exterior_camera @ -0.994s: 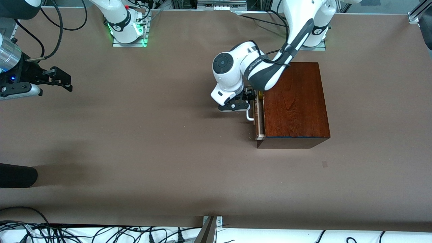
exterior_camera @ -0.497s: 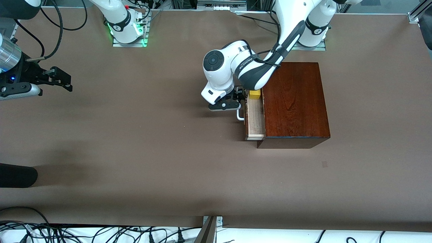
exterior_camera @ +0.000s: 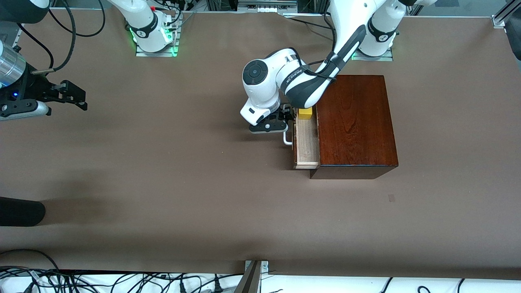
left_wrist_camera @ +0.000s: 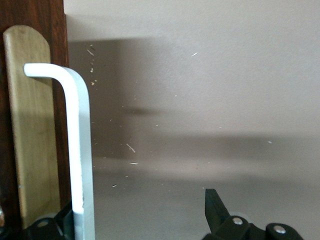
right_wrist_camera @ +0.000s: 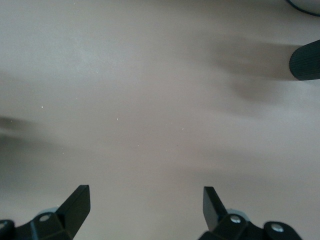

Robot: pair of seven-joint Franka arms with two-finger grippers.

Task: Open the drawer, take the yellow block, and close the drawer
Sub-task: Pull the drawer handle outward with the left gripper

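The dark mahogany box (exterior_camera: 354, 122) stands toward the left arm's end of the table. Its drawer (exterior_camera: 306, 146) is pulled partly out, showing the pale wood tray. The yellow block (exterior_camera: 305, 112) sits in the tray at the end farther from the front camera, partly under the left arm's wrist. My left gripper (exterior_camera: 285, 122) is open in front of the drawer, with the white bar handle (left_wrist_camera: 80, 145) inside its jaws against one finger; the other finger (left_wrist_camera: 212, 200) stands well apart. My right gripper (exterior_camera: 77, 97) waits open over bare table (right_wrist_camera: 150, 100) at the right arm's end.
A dark rounded object (exterior_camera: 20, 211) lies at the table's edge on the right arm's end, also showing in the right wrist view as a ribbed black tip (right_wrist_camera: 306, 61). Cables (exterior_camera: 122, 280) run along the edge nearest the front camera.
The drawer has slid farther out of the box with the left gripper at its handle. The yellow block has come into view. The right arm has stayed still.
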